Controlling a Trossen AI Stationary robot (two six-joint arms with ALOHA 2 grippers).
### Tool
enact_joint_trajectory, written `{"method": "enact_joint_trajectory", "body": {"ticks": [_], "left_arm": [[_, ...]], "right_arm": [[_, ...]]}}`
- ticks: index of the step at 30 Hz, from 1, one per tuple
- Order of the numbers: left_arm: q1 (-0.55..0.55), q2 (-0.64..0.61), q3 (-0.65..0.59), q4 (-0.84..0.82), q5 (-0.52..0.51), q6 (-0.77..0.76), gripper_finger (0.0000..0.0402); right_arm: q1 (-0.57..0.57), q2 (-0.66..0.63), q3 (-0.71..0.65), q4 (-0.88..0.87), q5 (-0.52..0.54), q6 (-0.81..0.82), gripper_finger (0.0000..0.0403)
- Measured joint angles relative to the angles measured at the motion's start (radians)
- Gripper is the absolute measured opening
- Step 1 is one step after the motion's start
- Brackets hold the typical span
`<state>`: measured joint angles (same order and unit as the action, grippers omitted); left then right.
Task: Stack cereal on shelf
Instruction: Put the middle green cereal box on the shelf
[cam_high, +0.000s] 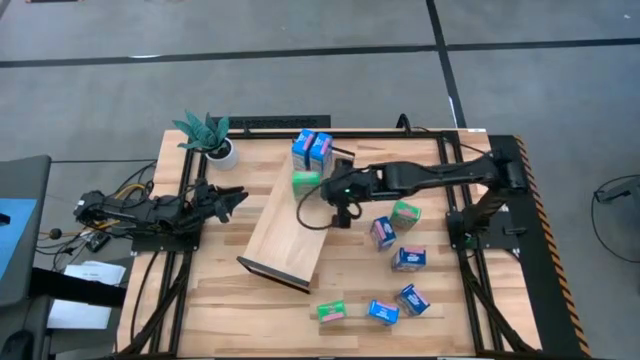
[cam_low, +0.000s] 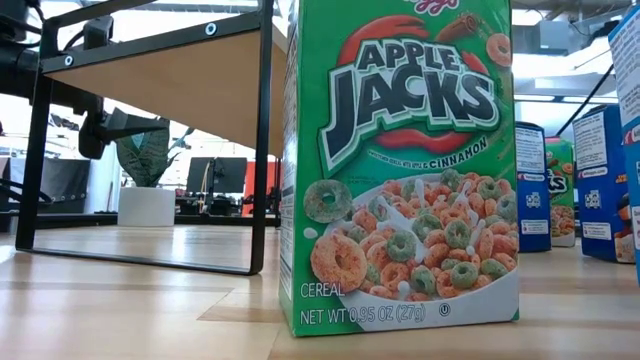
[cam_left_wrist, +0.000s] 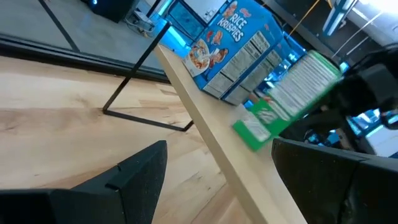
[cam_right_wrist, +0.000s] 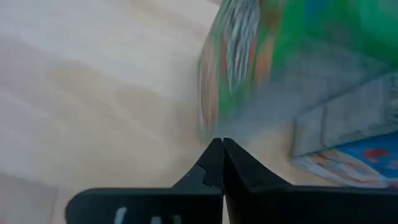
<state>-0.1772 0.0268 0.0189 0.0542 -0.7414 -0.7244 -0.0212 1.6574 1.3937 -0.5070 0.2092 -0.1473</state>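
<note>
nearest the low camera, a green apple jacks carton (cam_low: 400, 165) fills the view and hides most of the table behind it. over the shelf (cam_high: 290, 225), the right gripper (cam_right_wrist: 219, 144) hangs with fingers pressed together, empty, a blurred green carton (cam_high: 306, 181) just beyond. two blue cartons (cam_high: 312, 148) stand at the shelf's far end. the left gripper (cam_high: 232, 200) waits beside the shelf, fingers spread.

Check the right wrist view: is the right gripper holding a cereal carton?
No, the right gripper is shut on nothing, with the small green cereal carton beyond its tips.
</note>
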Motion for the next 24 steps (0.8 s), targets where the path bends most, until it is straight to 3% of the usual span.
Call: {"method": "enact_joint_trajectory", "body": {"ticks": [11,16,20,24], "left_arm": [[0.000,0.024,0.000,0.003,-0.004,-0.002,0.0280],[0.001,0.026,-0.002,0.054,-0.035,0.010,0.0279],[0.003,0.025,0.000,0.181,-0.060,0.170,0.0270],[0.003,0.025,0.000,0.323,-0.055,0.307,0.0233]], "right_arm": [[-0.006,-0.002,0.028,0.084,0.033,0.014,0.0018],[0.027,-0.013,0.151,0.077,0.087,-0.059,0.0011],[0.018,-0.013,0.207,0.077,0.107,-0.076,0.0014],[0.018,-0.012,0.206,0.054,0.087,-0.045,0.0014]]}}
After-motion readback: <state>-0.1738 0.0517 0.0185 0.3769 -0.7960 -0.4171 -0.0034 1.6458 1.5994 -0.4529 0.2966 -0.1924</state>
